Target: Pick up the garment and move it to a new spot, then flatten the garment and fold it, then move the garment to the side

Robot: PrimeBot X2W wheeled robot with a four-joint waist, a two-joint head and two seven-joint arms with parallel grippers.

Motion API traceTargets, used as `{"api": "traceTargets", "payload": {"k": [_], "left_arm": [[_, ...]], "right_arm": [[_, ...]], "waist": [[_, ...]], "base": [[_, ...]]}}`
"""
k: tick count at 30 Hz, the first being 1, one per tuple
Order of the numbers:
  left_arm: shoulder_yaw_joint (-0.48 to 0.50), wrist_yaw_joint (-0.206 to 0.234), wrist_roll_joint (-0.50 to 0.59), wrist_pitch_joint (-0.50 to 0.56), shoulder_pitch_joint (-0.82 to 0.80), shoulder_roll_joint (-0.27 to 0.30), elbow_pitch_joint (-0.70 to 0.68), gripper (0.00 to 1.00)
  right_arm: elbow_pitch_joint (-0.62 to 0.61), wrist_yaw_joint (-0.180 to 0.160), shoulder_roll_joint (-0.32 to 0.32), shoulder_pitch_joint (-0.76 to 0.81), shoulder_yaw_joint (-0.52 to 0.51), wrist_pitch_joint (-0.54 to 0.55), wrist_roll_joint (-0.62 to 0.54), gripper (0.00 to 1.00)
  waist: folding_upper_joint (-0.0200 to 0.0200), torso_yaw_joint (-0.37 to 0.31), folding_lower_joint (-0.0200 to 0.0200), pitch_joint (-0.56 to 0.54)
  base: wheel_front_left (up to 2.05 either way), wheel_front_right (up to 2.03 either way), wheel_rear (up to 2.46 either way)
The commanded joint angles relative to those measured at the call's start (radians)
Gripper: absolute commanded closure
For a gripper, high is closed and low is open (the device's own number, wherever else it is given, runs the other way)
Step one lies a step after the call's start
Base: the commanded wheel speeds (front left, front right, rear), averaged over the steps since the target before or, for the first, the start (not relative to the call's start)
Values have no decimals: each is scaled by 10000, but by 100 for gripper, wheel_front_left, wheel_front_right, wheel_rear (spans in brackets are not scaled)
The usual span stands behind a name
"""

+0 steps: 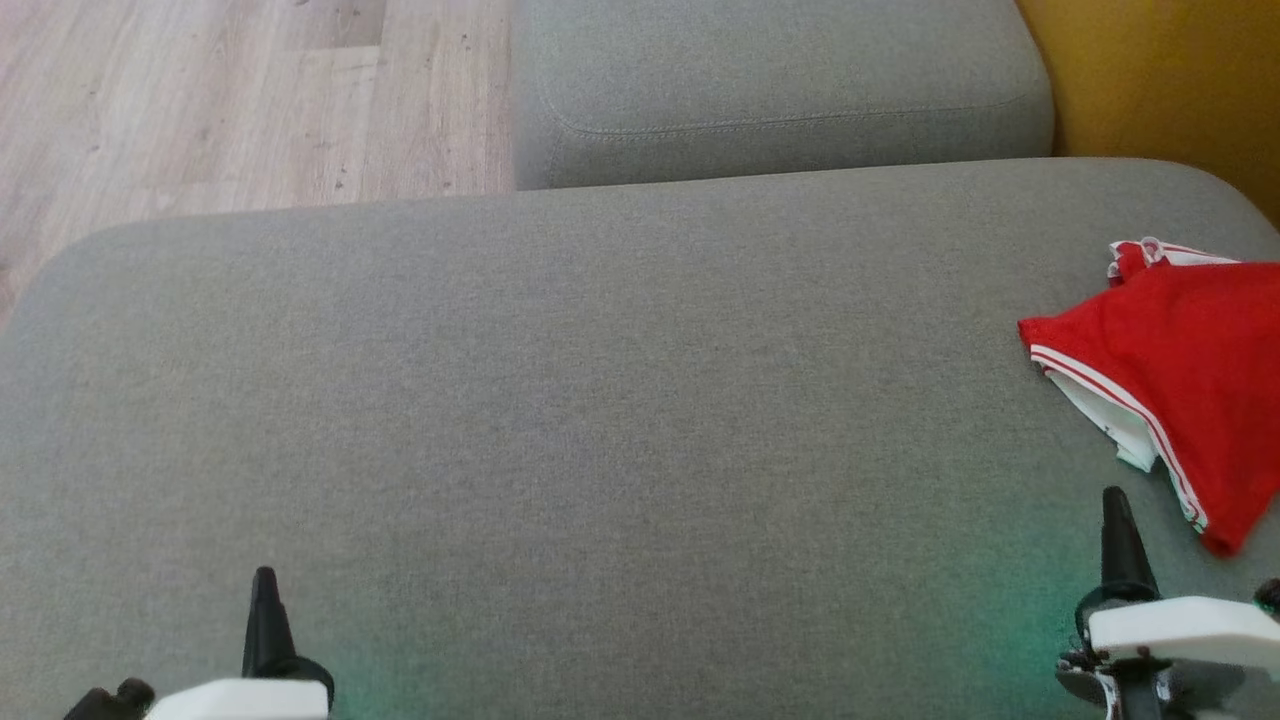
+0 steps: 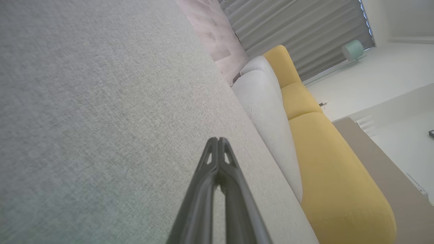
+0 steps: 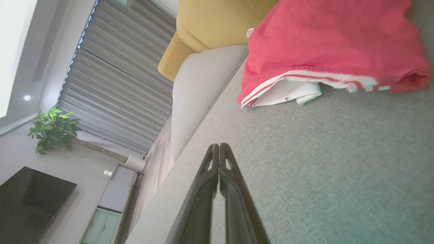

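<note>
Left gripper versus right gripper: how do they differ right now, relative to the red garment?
The right gripper sits close to the red garment without touching it. The left gripper is far off across the grey cushion. Ahead of the right gripper's fingers lies the garment's striped edge, while bare cushion lies ahead of the left gripper's. Both are shut and hold nothing.

The left hand (image 1: pixel 265 580) and right hand (image 1: pixel 1114 497) have tapered black fingers (image 1: pixel 1125 550) on white housings (image 1: pixel 1180 625).

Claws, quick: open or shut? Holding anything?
Left claw: shut, empty.
Right claw: shut, empty.
</note>
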Motion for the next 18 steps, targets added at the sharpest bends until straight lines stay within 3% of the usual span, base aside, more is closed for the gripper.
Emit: {"api": "traceTargets", "payload": {"k": [1, 18], "left_arm": [[266, -63, -278, 66, -545, 137, -259, 100], [516, -199, -2146, 558, -1095, 133, -146, 100]], "right_arm": [[-381, 46, -55, -531, 88, 64, 343, 100], [-415, 56, -63, -907, 22, 551, 2600, 100]], "waist": [[0, 2, -1, 5], [0, 25, -1, 68]], "base": [[0, 0, 0], [0, 0, 0]]}}
